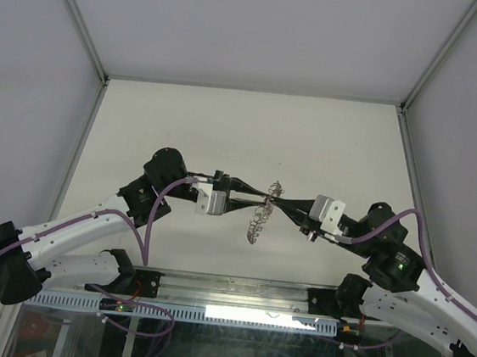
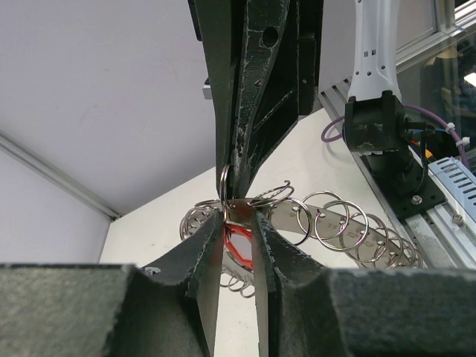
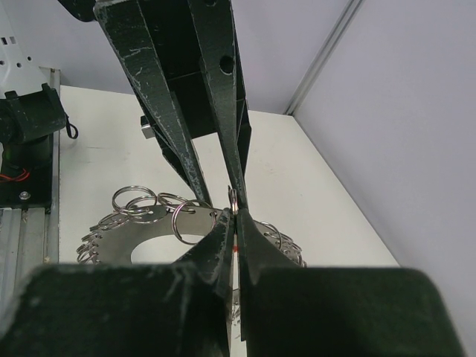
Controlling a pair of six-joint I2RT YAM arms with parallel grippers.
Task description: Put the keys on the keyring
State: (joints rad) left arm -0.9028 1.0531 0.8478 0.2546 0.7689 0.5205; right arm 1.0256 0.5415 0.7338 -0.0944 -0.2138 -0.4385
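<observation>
My two grippers meet tip to tip above the middle of the table. The left gripper (image 2: 239, 217) is partly open around the keys' red oval tag (image 2: 236, 242), and its fingers hide the small silver key. The right gripper (image 3: 235, 216) is shut on the keyring (image 3: 149, 232), pinching it at a split ring right beside the tag. The keyring (image 2: 338, 223) (image 1: 257, 221) is a flat metal hoop strung with several silver rings. It hangs off the table below both grippers. In the top view the left gripper (image 1: 261, 200) and right gripper (image 1: 273, 201) almost touch.
The cream table (image 1: 227, 126) is enclosed by grey walls on the left, back and right. The arm bases and a metal rail (image 1: 235, 293) line the near edge. The right arm's base (image 2: 379, 126) shows behind the keyring in the left wrist view.
</observation>
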